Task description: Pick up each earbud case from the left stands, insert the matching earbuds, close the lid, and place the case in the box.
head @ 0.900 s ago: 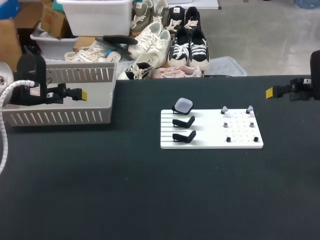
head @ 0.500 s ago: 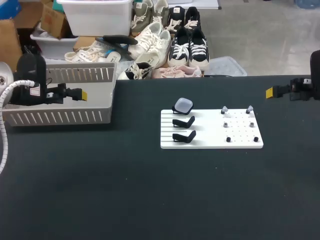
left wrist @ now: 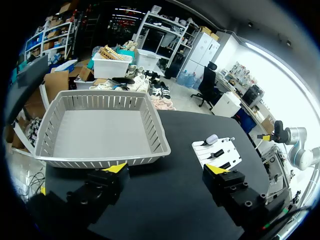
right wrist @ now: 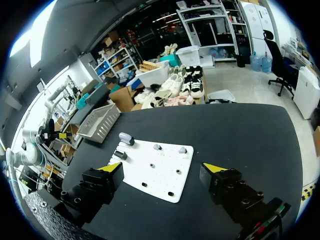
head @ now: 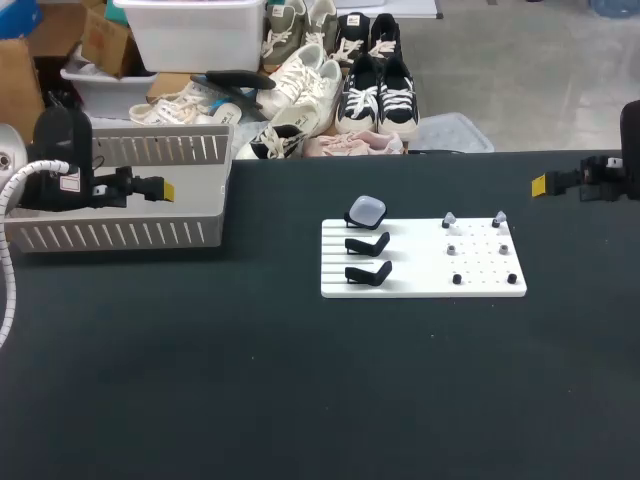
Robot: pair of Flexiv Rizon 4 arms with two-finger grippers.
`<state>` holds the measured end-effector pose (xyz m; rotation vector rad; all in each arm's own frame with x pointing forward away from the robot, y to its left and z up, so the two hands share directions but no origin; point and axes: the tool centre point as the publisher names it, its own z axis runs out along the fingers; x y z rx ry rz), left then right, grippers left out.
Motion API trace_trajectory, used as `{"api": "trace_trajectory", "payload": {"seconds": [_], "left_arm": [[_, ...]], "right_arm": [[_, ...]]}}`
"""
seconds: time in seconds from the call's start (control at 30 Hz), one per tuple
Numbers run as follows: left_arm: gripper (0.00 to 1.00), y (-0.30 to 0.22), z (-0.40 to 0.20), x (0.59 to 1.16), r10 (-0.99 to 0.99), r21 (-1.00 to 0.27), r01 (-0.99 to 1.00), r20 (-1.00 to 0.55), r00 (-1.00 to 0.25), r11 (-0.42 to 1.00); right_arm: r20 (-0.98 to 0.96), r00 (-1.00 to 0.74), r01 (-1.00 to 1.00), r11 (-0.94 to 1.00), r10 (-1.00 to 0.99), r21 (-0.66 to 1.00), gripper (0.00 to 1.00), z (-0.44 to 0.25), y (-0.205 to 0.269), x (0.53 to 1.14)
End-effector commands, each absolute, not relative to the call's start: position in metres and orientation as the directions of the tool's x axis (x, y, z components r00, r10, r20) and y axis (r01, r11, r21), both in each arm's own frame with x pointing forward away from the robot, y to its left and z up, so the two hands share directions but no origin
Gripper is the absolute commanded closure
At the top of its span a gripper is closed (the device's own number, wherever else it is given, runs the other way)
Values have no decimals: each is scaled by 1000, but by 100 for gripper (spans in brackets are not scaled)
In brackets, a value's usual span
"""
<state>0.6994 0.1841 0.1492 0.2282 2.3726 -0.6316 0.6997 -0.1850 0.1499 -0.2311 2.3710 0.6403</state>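
A white board point(head: 423, 283) lies mid-table. On its left side stand three black stands; the rear one carries a pale earbud case point(head: 365, 210) point(left wrist: 211, 138) point(right wrist: 125, 137), the other two stands point(head: 368, 258) are bare. Two small earbuds point(head: 449, 218) point(right wrist: 156, 147) sit on pegs at the board's rear right. The grey slatted box point(head: 120, 235) point(left wrist: 100, 131) stands at the table's left. My left gripper point(head: 160, 188) point(left wrist: 167, 170) hovers open over the box's near side. My right gripper point(head: 545, 184) point(right wrist: 162, 167) is open at the far right, away from the board.
Small black pegs point(head: 457, 279) dot the board's right half. Dark tabletop point(head: 300, 380) stretches in front of the board and between it and the box.
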Motion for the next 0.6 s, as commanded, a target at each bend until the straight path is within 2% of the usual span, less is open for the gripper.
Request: {"api": "trace_trajectory", "payload": {"seconds": [0.03, 0.27, 0.4, 0.6], "left_arm": [[0, 184, 150, 700, 0, -381, 319, -642, -767, 868], [0, 184, 150, 700, 0, -381, 319, -642, -767, 868], [0, 184, 155, 701, 16, -394, 405, -700, -714, 826], [0, 169, 168, 709, 141, -281, 565, -796, -589, 775]], "right_arm": [[-643, -766, -325, 863, 0, 387, 0, 150, -186, 700], [-643, -766, -325, 863, 0, 387, 0, 150, -186, 700], [-643, -766, -325, 863, 0, 387, 0, 150, -186, 700], [-643, -766, -325, 863, 0, 387, 0, 150, -186, 700]]}}
